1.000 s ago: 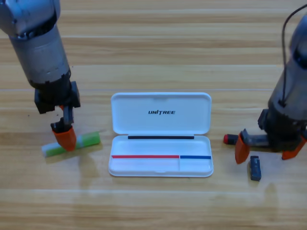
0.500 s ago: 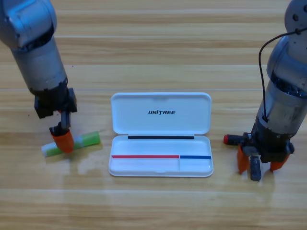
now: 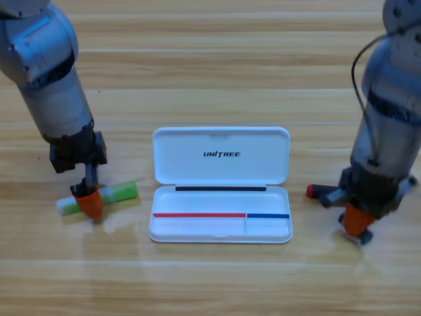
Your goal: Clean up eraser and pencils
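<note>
My right gripper (image 3: 357,222) points straight down at the table right of the white case (image 3: 221,227), its orange jaws drawn together on the small dark eraser (image 3: 361,237), of which only a sliver shows below them. The pencil (image 3: 318,192), red-ended with a dark barrel, lies just left of that gripper, and the arm hides its right part. At the far left my left gripper (image 3: 88,204) is open just above a green and white stick (image 3: 113,193) lying flat on the table, over its left half.
The white case lies open in the middle, its lid (image 3: 221,155) folded back toward the top. The left arm (image 3: 56,92) and the right arm (image 3: 388,118) stand tall on either side of it.
The right gripper swung down over the dark eraser and its jaws closed from a wide straddle onto it. The left gripper sank slightly toward the green and white stick.
</note>
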Controlling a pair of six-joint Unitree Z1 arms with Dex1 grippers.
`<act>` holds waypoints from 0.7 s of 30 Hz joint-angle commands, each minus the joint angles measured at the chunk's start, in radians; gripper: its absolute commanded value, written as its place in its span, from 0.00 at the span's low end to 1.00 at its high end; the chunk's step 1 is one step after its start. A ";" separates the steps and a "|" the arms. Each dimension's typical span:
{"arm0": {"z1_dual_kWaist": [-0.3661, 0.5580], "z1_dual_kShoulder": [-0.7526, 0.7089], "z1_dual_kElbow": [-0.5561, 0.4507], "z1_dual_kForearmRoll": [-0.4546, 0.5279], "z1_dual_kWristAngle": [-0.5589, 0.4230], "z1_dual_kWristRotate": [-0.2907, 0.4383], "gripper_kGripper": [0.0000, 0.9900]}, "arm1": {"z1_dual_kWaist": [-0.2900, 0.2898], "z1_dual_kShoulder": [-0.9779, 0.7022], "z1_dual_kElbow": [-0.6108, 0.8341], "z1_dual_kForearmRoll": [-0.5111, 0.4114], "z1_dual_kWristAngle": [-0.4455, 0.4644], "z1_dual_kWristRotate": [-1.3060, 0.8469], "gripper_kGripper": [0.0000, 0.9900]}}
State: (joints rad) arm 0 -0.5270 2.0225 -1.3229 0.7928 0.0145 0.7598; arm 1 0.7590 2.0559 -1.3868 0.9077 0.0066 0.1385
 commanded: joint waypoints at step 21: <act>0.001 0.067 0.074 -0.081 0.038 -0.016 0.40 | 0.197 0.089 -0.196 0.042 0.013 -0.890 0.00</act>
State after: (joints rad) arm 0 -0.5271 2.0441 -1.2728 0.7180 0.0311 0.7481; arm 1 0.9044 2.0448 -1.5500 0.9439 0.0083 -0.7310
